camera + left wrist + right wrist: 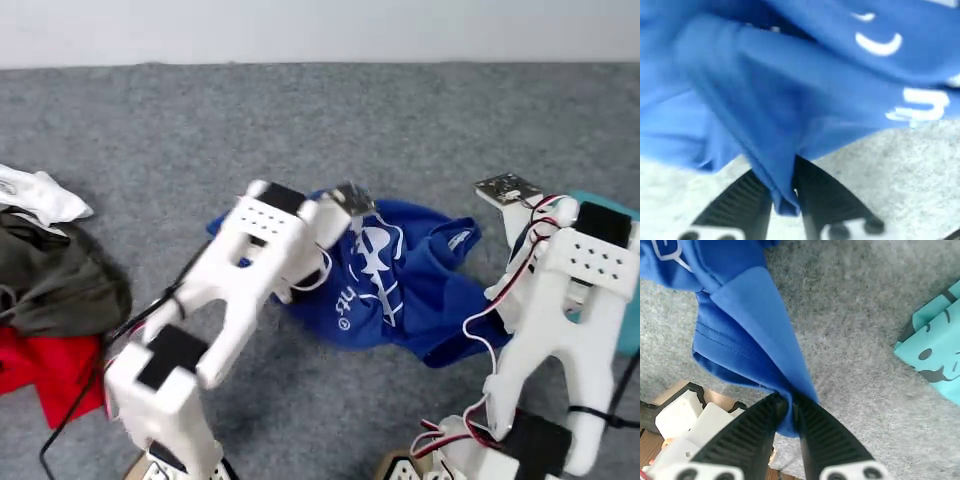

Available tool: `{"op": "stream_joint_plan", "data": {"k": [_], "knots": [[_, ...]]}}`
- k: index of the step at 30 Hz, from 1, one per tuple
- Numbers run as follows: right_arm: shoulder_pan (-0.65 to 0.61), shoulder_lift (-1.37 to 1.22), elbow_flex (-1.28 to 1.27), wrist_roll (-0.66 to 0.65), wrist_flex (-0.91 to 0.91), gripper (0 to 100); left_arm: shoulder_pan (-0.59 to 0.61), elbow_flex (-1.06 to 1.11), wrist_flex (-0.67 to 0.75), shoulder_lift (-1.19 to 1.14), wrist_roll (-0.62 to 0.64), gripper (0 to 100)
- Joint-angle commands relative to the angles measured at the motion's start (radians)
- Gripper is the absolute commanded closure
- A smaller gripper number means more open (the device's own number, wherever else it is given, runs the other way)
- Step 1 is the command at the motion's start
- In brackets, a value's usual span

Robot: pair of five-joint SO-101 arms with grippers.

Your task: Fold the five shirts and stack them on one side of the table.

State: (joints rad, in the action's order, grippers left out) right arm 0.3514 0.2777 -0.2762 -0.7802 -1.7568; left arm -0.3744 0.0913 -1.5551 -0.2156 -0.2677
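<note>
A blue shirt (400,280) with white print lies crumpled at the middle of the grey table. My left gripper (785,200) is shut on a fold of the blue shirt (790,100), at the shirt's left side under the white left arm (260,260). My right gripper (790,412) is shut on a hem of the blue shirt (745,335), near the white right arm (560,290). A folded teal shirt (625,300) with dark print lies at the right edge; the teal shirt (935,350) is beside the right gripper.
At the left edge lies a pile: a white shirt (35,195), a dark olive shirt (55,280) and a red shirt (50,370). The grey felt table (300,130) is bare at the back. A wooden edge and white arm base (685,415) sit below the right gripper.
</note>
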Motion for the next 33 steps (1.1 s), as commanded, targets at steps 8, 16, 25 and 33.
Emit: {"op": "stream_joint_plan", "data": {"k": [8,16,25,33], "knots": [[0.018,0.225,0.327,0.008,-0.036,98.9,0.230,-0.068,-0.014,0.531,0.002,99],[0.013,0.242,0.680,0.008,-0.008,98.9,0.348,-0.303,-0.014,0.692,-0.002,98],[0.013,0.245,0.904,0.008,0.217,98.9,0.379,-0.568,-0.018,0.701,-0.002,98],[0.013,0.246,0.987,0.002,0.575,98.8,0.377,-0.751,-0.071,0.701,-0.101,98]]}}
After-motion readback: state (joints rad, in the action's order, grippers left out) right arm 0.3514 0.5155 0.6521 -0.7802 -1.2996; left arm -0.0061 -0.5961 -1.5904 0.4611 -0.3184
